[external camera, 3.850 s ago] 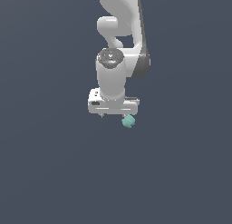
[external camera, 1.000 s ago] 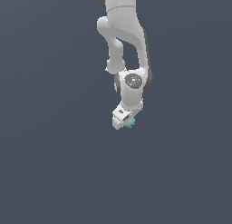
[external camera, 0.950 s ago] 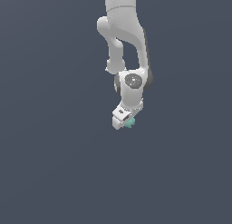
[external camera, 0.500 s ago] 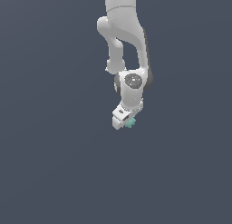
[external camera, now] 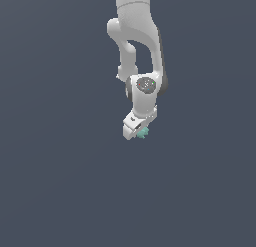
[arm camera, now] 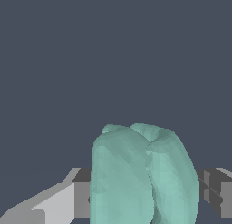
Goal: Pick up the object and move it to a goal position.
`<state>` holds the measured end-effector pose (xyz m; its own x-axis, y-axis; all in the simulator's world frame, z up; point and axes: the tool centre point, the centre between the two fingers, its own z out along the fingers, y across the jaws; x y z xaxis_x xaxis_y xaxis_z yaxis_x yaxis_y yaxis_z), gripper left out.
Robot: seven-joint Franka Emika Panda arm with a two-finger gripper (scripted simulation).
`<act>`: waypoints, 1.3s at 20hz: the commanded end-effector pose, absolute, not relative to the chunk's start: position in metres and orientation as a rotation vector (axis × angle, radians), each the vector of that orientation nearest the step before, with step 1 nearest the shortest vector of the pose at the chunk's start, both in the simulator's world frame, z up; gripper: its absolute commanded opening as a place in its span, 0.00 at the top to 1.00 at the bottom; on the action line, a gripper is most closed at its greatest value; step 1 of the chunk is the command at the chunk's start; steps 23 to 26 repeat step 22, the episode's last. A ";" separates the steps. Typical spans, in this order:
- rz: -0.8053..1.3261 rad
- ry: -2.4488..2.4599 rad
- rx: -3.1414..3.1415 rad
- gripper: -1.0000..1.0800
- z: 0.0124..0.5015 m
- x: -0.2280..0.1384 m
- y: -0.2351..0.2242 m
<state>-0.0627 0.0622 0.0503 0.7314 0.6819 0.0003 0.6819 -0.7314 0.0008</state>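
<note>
The object, a small teal-green lumpy blob, sits at the tip of my white gripper in the exterior view, partly hidden behind the hand. In the wrist view the object fills the space between my two grey fingers, which press on it from both sides. The gripper is shut on the object and hangs in mid-air, tilted toward the exterior view's left.
The white arm comes down from the top of the exterior view. Everything around it is a plain dark grey background, with no surface, edge or marker showing.
Since 3.9 s ago the wrist has turned and shifted to the exterior view's right, to the object. Over the last second the hand and the object have moved slightly up in that view.
</note>
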 end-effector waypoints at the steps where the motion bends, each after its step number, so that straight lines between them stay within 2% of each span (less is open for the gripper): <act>1: 0.002 1.151 2.922 1.00 0.056 -0.070 0.060; 14: -0.001 1.150 2.922 1.00 0.095 -0.125 0.043; 26: -0.001 1.150 2.923 1.00 0.103 -0.135 0.039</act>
